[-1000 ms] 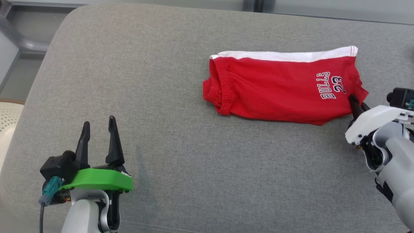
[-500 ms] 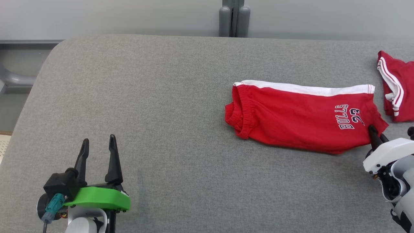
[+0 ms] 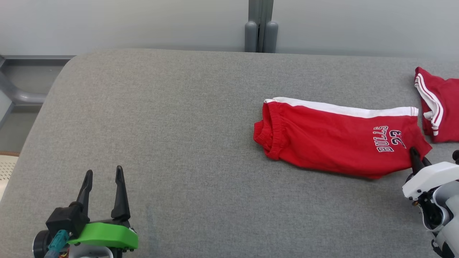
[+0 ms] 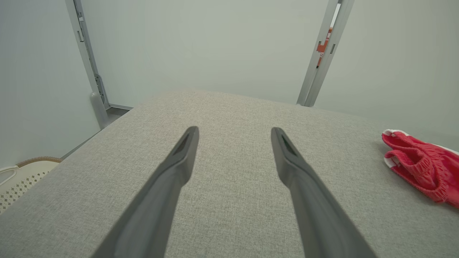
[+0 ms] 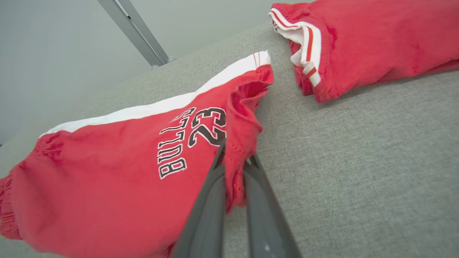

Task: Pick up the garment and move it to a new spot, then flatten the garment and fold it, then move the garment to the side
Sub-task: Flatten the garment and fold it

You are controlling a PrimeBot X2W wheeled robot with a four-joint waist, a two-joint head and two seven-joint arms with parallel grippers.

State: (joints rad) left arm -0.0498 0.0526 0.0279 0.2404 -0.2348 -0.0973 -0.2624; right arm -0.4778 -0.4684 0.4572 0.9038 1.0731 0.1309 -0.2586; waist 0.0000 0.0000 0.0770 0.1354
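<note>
Folded red shorts (image 3: 330, 138) with a white side stripe and "BULLS 23" print lie on the grey cushion at centre right. My right gripper (image 3: 417, 159) is shut on the hem of the red shorts (image 5: 118, 179) at their near right corner; in the right wrist view the fabric is pinched between the two fingers (image 5: 211, 200). My left gripper (image 3: 102, 179) stands open at the lower left over bare cushion, far from the garment. In the left wrist view its fingers (image 4: 179, 165) are spread wide, and the shorts' waistband (image 4: 419, 166) shows at the right edge.
A second red garment (image 3: 439, 104) with white stripes lies at the far right, just beyond the shorts. The grey cushion (image 3: 161, 125) has a rounded left edge, with a pale perforated basket (image 3: 7, 166) beside it. A grey post (image 3: 260, 28) stands against the back wall.
The head camera has tilted up and shifted, bringing the back wall and the second garment into view. My right gripper stays shut on the shorts' corner; my left gripper sits lower in the picture.
</note>
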